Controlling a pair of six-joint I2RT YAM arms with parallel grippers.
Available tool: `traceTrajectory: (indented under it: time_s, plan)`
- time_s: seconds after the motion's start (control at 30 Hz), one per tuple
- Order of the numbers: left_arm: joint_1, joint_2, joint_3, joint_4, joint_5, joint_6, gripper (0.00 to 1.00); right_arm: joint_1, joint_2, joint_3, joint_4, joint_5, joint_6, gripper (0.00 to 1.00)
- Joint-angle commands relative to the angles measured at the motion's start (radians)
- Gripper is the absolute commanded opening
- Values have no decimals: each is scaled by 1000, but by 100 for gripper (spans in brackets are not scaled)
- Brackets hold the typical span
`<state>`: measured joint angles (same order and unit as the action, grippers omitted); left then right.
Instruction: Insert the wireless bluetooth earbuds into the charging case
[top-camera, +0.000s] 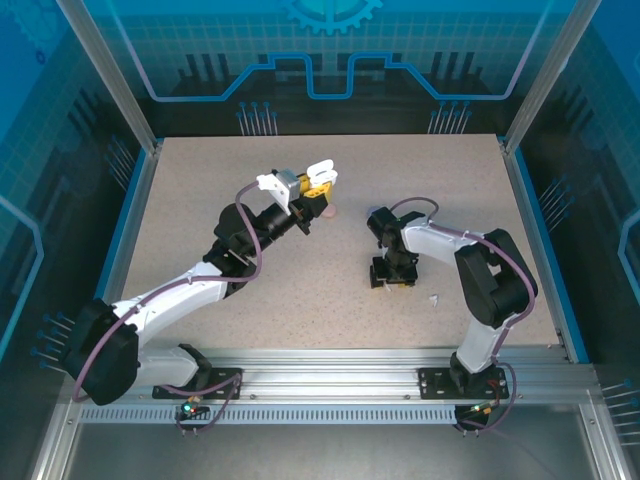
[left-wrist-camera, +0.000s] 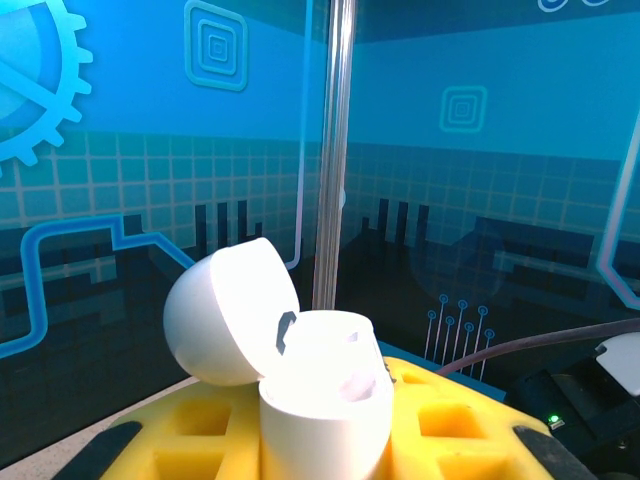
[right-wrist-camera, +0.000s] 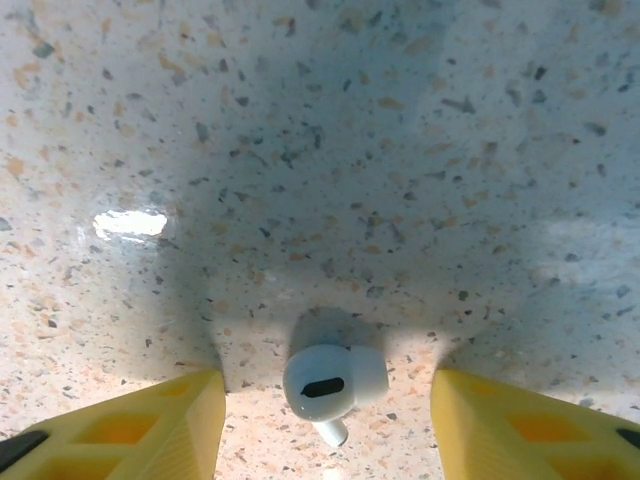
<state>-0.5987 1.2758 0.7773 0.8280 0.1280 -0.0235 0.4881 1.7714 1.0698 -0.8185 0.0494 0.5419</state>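
The right gripper (top-camera: 392, 276) holds its 2 yellow fingers (right-wrist-camera: 150, 422) spread either side of 1 small white stemmed earbud (right-wrist-camera: 335, 378) lying on the speckled table (right-wrist-camera: 350, 150); closing on it looks the next move. The left gripper (top-camera: 318, 183) clasps the open white charging case (left-wrist-camera: 325, 400) aloft.

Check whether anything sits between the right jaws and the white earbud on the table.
Nothing visible does. The white earbud lies on bare table, in the gap between the open right jaws, and the wrist view shows nothing else beside it.
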Motion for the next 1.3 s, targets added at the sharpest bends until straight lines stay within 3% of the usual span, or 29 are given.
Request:
traceTrajectory:
  time_s: [0.0, 1.07, 1.27]
  plan:
    - [-6, 3, 33, 40, 17, 5, 0, -7, -19, -3, -7, 13, 23, 56]
    - [-6, 10, 32, 50, 12, 1, 0, 2, 58, 24, 12, 27, 32, 45]
    - [-6, 10, 30, 50, 11, -1, 0, 10, 72, 25, 14, 32, 36, 36]
